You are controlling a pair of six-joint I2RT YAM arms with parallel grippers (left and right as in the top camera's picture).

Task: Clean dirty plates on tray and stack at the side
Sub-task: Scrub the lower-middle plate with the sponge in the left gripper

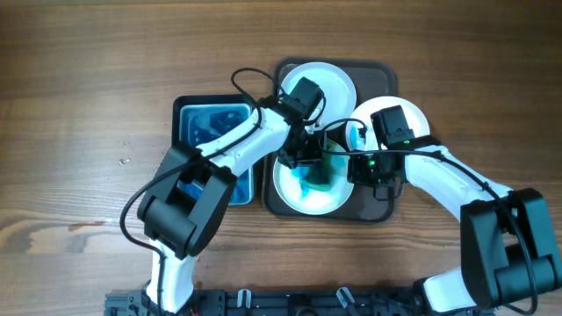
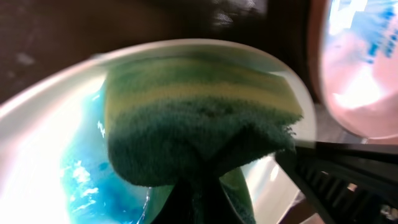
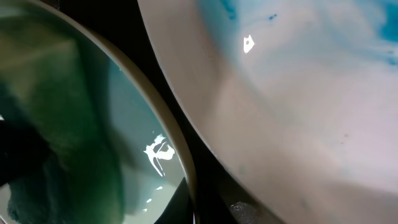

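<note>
While the left gripper (image 1: pixel 301 156) clamps the sponge (image 2: pixel 199 118) on the smeared plate (image 1: pixel 294 200), scrub flat, circling outward. At its rim the right gripper (image 1: pixel 376 168) is closed; grip unclear.

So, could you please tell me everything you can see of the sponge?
The sponge is a soft two-layer block: yellow foam backed by a fuzzy dark green scouring pad. The left gripper pinches it, jaws shut, creasing its lower edge. It sits in the front plate, beside a blue smear.
</note>
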